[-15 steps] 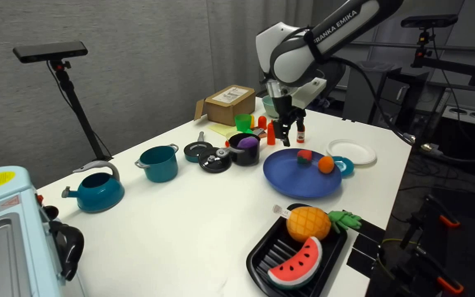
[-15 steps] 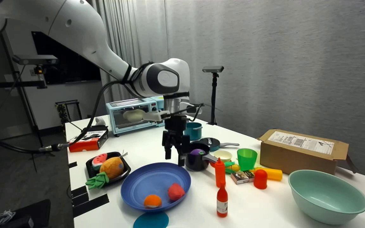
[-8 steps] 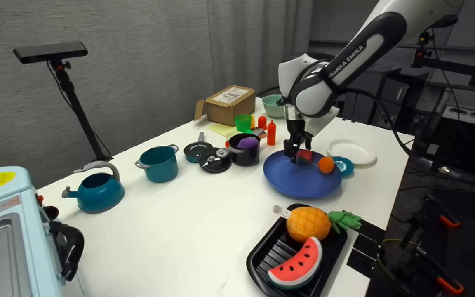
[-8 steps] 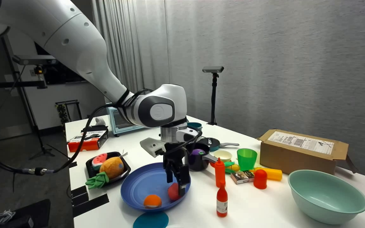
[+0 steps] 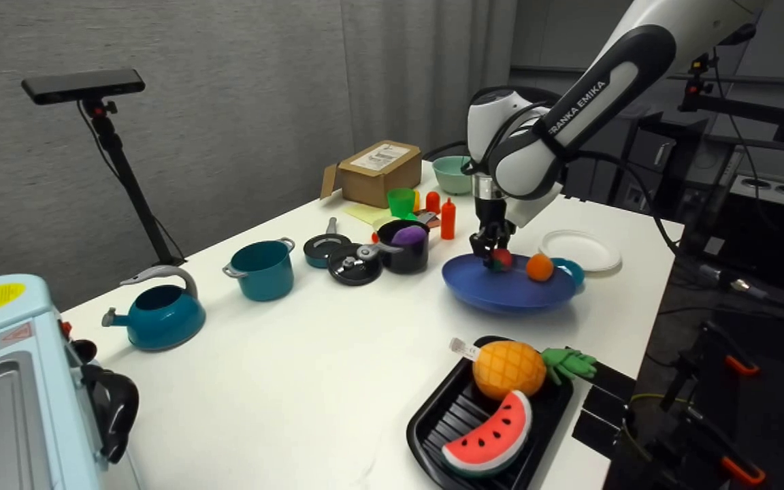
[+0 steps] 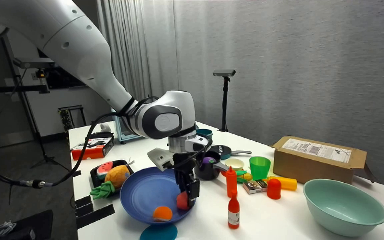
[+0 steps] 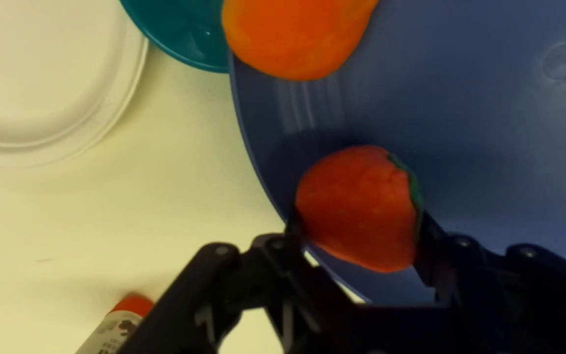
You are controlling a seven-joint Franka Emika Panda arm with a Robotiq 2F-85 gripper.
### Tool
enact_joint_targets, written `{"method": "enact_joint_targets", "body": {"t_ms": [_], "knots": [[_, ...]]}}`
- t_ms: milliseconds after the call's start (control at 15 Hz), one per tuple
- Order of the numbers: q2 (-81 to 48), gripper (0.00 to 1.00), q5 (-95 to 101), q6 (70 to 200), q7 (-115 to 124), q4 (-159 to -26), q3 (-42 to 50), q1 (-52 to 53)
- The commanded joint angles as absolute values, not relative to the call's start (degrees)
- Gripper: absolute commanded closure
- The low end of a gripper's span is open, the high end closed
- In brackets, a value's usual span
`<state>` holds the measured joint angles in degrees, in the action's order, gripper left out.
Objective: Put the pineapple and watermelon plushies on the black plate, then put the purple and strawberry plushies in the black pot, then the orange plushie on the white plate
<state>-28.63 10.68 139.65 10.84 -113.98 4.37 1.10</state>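
Observation:
In the wrist view my gripper (image 7: 360, 228) is shut on the strawberry plushie (image 7: 356, 201), a finger against each side. The strawberry is low over the rim side of the blue plate (image 5: 487, 289), which sits tilted. On that plate too is the orange plushie (image 5: 540, 267). The pineapple plushie (image 5: 508, 369) and the watermelon plushie (image 5: 491, 439) lie on the black plate (image 5: 461, 405), a ribbed tray. Inside the black pot (image 5: 409, 258) is the purple plushie (image 5: 409, 235). Beside the blue plate stands the white plate (image 5: 580, 250).
A small teal dish (image 7: 184, 29) lies by the blue plate's edge. Close to the gripper stand a red sauce bottle (image 6: 233, 213) and a red squeeze bottle (image 6: 231, 181). A black lid (image 5: 354, 265), a teal pot (image 5: 266, 272) and a kettle (image 5: 166, 320) lie farther off.
My gripper has come down onto the blue plate and closed around the strawberry. The plate has shifted and tipped, its side away from the gripper raised; the orange moved slightly with it.

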Motion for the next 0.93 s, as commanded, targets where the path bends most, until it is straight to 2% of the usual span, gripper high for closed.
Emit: {"method": "enact_joint_targets", "body": {"t_ms": [0, 200, 267, 600, 867], "knots": [[-25.74, 0.79, 8.99, 140.22, 9.16, -116.17, 4.20, 0.51], [-23.14, 1.00, 8.31, 141.04, 9.53, -116.24, 3.75, 0.73], [-22.33, 0.97, 8.02, 141.77, 9.77, -115.64, 3.54, 0.91], [-20.79, 0.97, 7.85, 146.81, 11.30, -109.49, 2.72, 2.51], [-26.99, 0.97, 8.45, 146.81, 12.52, -98.87, 1.94, 4.76]]}}
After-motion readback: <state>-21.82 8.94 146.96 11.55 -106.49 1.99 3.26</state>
